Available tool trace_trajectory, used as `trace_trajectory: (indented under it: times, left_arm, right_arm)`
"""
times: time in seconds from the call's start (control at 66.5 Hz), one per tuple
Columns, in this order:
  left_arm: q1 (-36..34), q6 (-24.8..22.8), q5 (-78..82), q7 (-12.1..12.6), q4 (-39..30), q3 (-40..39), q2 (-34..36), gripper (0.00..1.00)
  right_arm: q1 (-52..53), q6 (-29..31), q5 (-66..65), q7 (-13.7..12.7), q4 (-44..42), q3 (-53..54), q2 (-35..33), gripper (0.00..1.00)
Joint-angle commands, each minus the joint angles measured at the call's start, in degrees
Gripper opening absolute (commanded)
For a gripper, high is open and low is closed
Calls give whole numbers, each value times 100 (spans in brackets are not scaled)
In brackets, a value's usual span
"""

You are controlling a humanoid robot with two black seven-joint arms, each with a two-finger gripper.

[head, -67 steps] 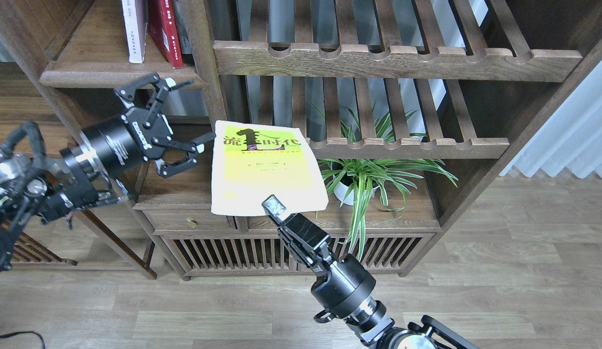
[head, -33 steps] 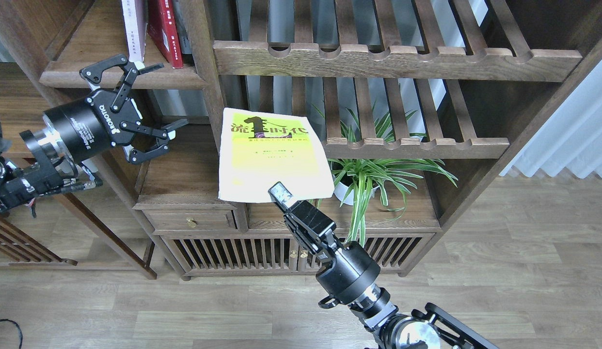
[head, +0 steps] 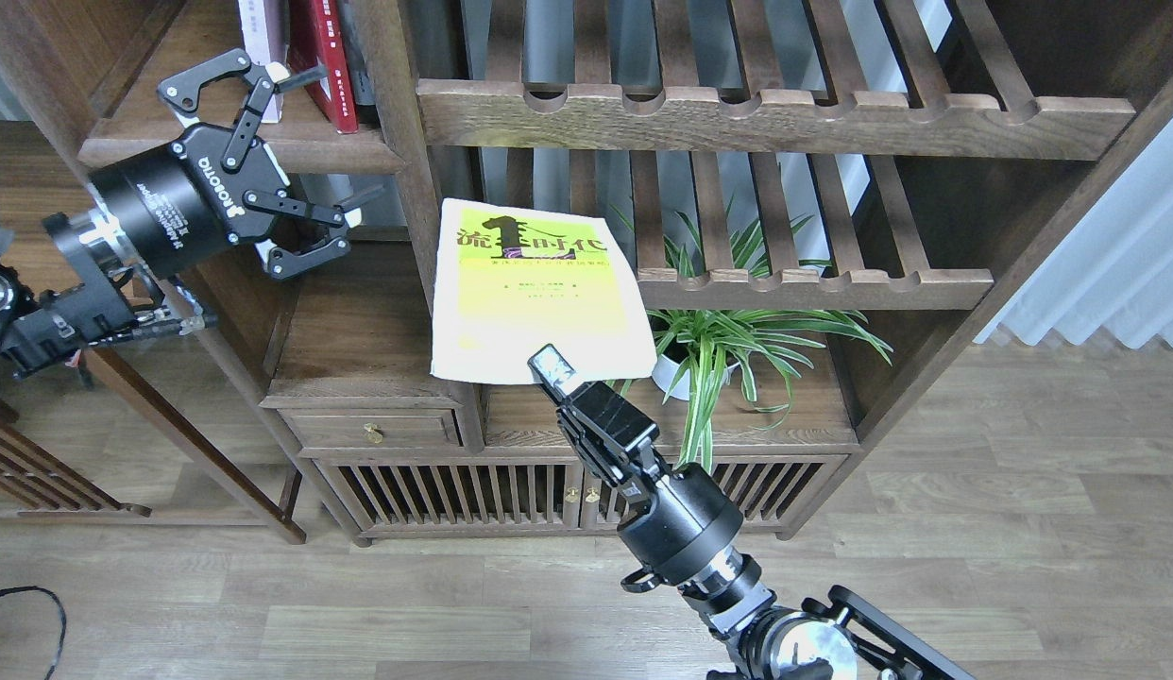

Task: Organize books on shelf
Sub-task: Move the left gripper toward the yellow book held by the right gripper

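— Wooden floorboards run under a dark bookcase (head: 926, 312) with slatted racks and a potted plant (head: 709, 349) in its lower bay. Where is the book?

— At about five o'clock from the shelf (head: 237, 151), held up in front of the bookcase's middle post. My right gripper (head: 552, 366) is clenched on the white bottom edge of the yellow-green book (head: 535, 288), cover facing me, top edge tipped away.

— And the other arm?

— My left gripper (head: 308, 161) hangs at nine o'clock from the book, fingers spread, holding nothing, just in front of the shelf's rounded edge. The red book (head: 320, 47) and the pale book (head: 258, 24) stand upright on that shelf already.

— How will it handle?

— I judge it light and fairly stiff: a thin paperback pinched at one edge, yet the free corners don't sag. The glossy cover may slip. I'd rather take it near the spine, where it's stiffest, and I'd slide it in spine-down beside the red one.
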Motion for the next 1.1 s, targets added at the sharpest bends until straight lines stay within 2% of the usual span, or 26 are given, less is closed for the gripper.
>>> trace_trajectory:
  times: [0.0,0.12,0.15,0.21,0.301,0.406,0.601,0.767,1.082]
  left_arm:
    - [15,0,1022,0,58,-25,-270,96]
    - [41,0,1709,0,155,89,-367,97]
    - [85,0,2462,0,295,325,-455,97]
    - [199,0,3001,0,383,528,-525,98]
    - [410,-813,3326,0,410,704,-587,98]
    - [472,-1218,3335,0,357,915,-543,97]
    - [630,-1253,3309,0,295,889,-552,97]
    - [700,-1420,2940,0,269,853,-648,98]
    - [779,-1403,2474,0,207,1047,-798,98]
  right_arm:
    - [-115,32,-3,-8,-10,165,-20,9]
    - [-220,41,-12,-8,-80,253,-29,9]
    - [-352,41,-21,-17,-124,340,-29,9]
    - [-396,41,-30,-26,-133,384,-29,9]
    - [-423,50,-38,-26,-141,411,-46,9]
    - [-449,120,-56,-26,-185,551,-204,9]
    - [-466,208,-47,-35,-247,639,-477,9]
    - [-510,208,-47,-96,-264,613,-416,9]
    - [-581,314,-47,-114,-282,551,-337,9]
